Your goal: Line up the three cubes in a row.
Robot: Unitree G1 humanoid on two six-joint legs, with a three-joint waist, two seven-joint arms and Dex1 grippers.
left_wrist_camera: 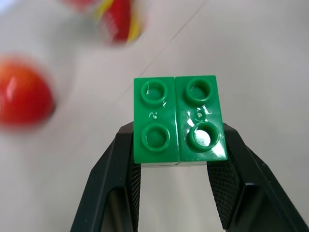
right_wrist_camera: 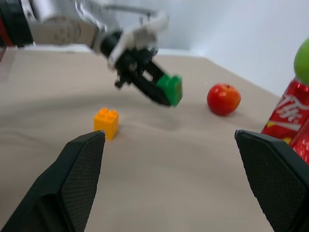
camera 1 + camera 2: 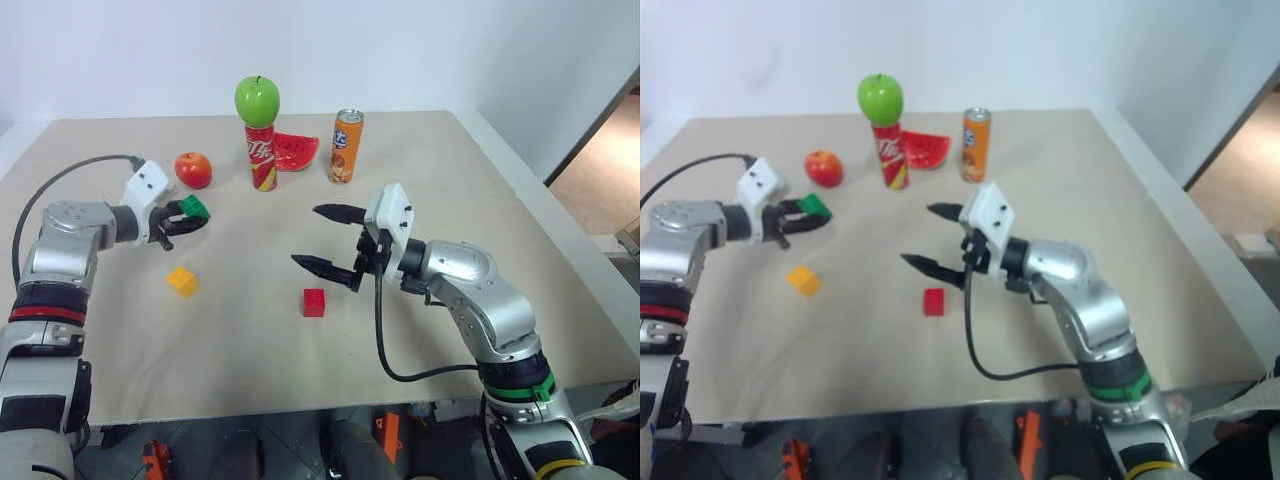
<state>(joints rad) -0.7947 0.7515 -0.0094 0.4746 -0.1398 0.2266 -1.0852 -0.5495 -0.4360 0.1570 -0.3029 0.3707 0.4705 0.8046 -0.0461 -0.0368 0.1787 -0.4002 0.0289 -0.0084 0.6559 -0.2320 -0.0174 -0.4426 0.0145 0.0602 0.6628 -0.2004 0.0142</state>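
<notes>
My left gripper is shut on the green cube and holds it in the air above the table's left side, its studs showing between the black fingers. Below and a little nearer lies the yellow-orange cube on the table. The red cube rests near the middle, just below my right gripper, which stands wide open with nothing between its fingers. In the right wrist view the green cube hangs above and beyond the yellow-orange cube.
A red apple lies just behind the left gripper. Further back a green apple sits on top of a red can, with a watermelon slice and an orange can beside it. The table's right edge drops off.
</notes>
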